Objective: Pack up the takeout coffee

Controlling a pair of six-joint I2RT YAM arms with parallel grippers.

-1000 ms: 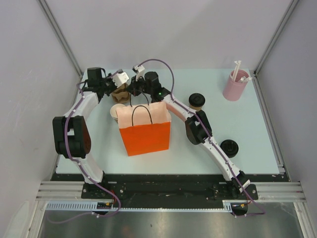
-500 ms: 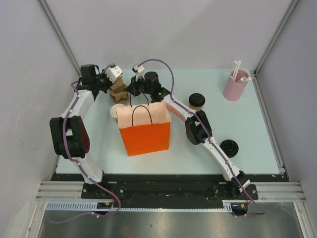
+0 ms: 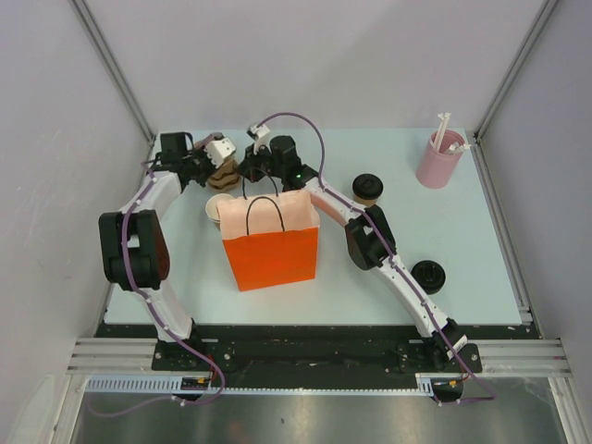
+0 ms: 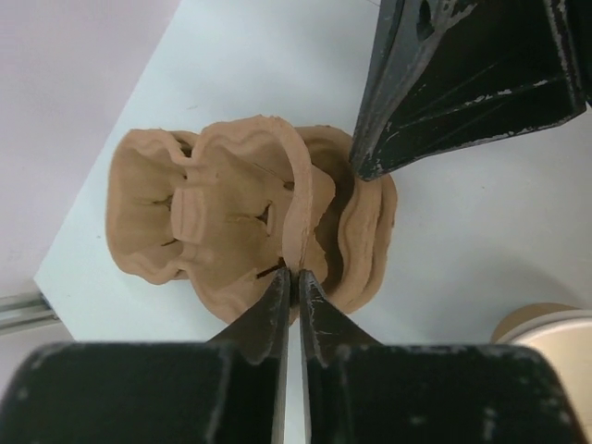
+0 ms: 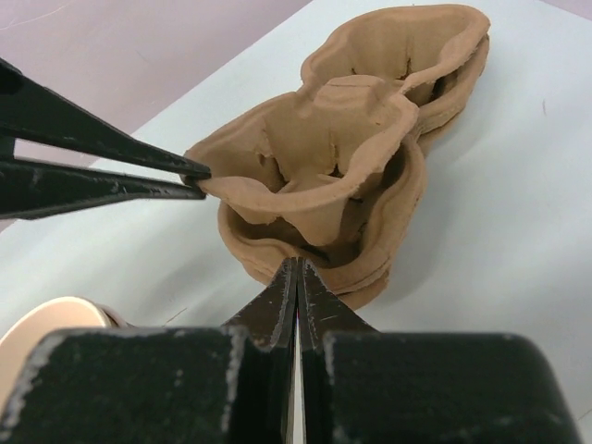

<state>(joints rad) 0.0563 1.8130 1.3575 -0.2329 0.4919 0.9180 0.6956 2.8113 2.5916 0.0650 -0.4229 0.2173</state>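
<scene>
Table (image 3: 462, 240) light blue, carries everything; orange bag (image 3: 273, 254) upright at centre, mouth open, handles up; pulp tray stack (image 3: 223, 174) behind bag, toward far left; top pulp tray (image 4: 231, 203) askew, lifted partly off stack; pink cylinder (image 3: 436, 165) with white straws at far right corner; left end effector (image 4: 293, 276) clamped on top pulp tray rim; right end effector (image 5: 296, 273) closed, tips at stack's lower rim, grip there unclear; takeout coffee cup (image 3: 367, 189) lidded, on table right of bag, beside right arm; second takeout coffee cup (image 3: 428, 276) nearer front right; both outside bag.
</scene>
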